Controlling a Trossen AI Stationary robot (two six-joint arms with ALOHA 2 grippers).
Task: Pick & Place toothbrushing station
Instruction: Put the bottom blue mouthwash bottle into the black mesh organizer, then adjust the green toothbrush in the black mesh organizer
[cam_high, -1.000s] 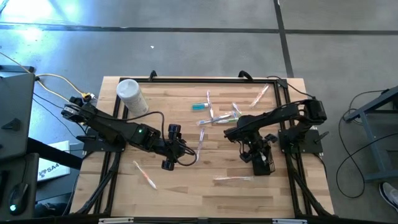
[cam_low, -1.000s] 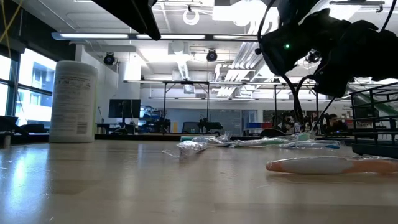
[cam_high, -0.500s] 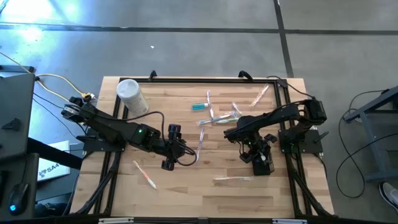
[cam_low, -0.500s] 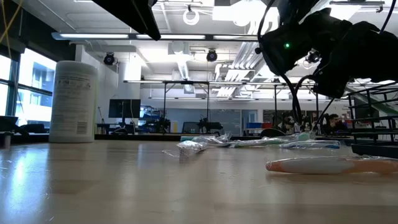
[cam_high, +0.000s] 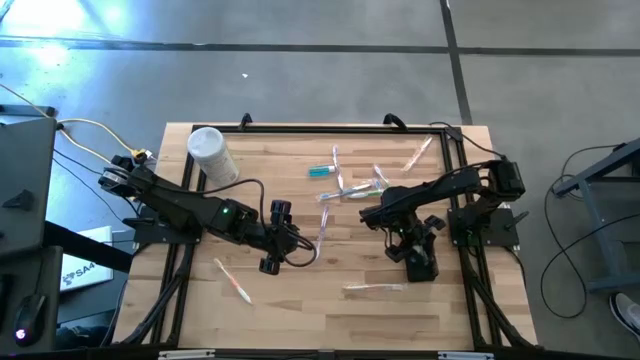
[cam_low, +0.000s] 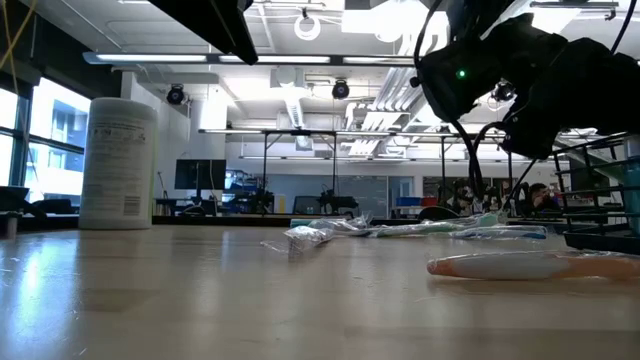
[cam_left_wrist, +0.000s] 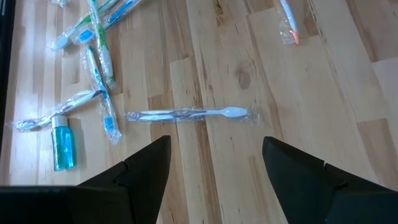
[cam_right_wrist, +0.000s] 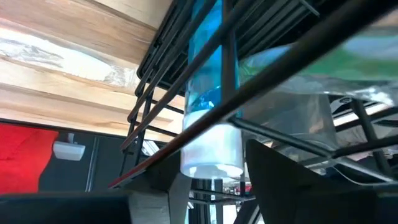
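The black wire-mesh holder (cam_high: 421, 266) stands at the table's right, and my right gripper (cam_high: 416, 250) slants down over it. In the right wrist view a teal toothpaste tube (cam_right_wrist: 208, 81) stands inside the holder's wires (cam_right_wrist: 155, 106). Its white cap (cam_right_wrist: 211, 152) lies between my open fingers (cam_right_wrist: 214, 186). My left gripper (cam_high: 298, 245) hangs open above mid-table, and a wrapped toothbrush (cam_left_wrist: 186, 114) lies flat on the wood just ahead of it. Several more wrapped toothbrushes (cam_high: 352, 186) and another teal tube (cam_high: 321, 171) lie farther back.
A white canister (cam_high: 212, 155) stands at the far left. Single wrapped toothbrushes lie at the far right (cam_high: 418, 152), near the front (cam_high: 373, 288) and at the front left (cam_high: 233, 280). A black frame edges the table. Bare wood lies along the near edge.
The teal tube has shifted at the holder. Its white end showed from above beside my right gripper and no longer does. A teal strip has come into the low view at the right edge. Both arms have kept their places.
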